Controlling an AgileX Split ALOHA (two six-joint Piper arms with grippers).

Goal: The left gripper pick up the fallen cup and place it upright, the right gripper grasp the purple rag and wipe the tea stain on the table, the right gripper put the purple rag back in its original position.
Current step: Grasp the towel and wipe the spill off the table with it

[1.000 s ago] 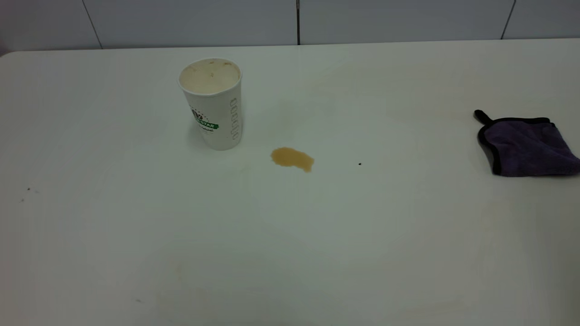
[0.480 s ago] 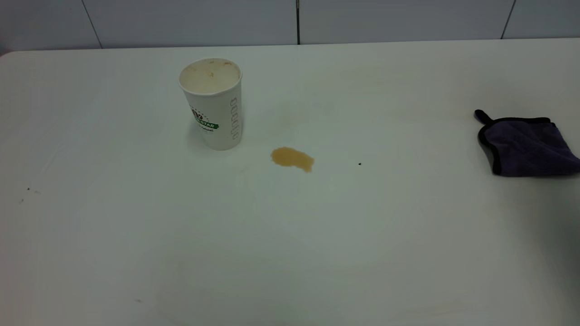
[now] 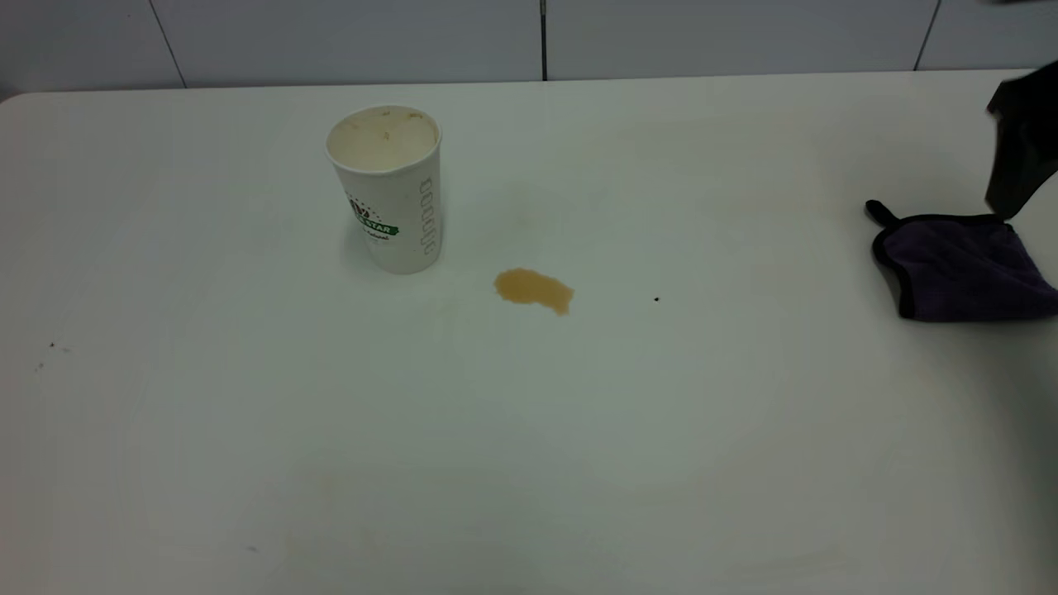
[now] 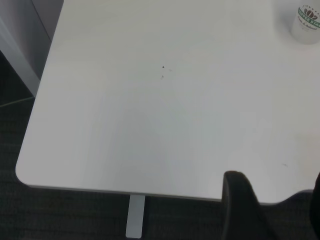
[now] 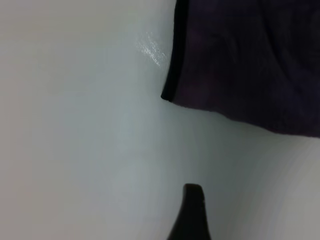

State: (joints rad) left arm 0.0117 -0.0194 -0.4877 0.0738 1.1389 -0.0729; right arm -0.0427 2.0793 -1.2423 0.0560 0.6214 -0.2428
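Observation:
The white cup with its green logo stands upright on the table, left of centre; it also shows far off in the left wrist view. The amber tea stain lies just right of the cup. The purple rag lies flat at the right edge. My right gripper hangs well above the rag, apart from it. In the right wrist view one finger shows over bare table beside the rag, and the jaws are open and empty. My left gripper is open and empty over the table's left corner.
A tiny black speck sits right of the stain. A grey tiled wall runs behind the table. The table's corner and a leg show in the left wrist view, with dark floor beyond.
My right gripper has come into the exterior view at the top right, above the rag. The cup, the stain and the rag have not moved.

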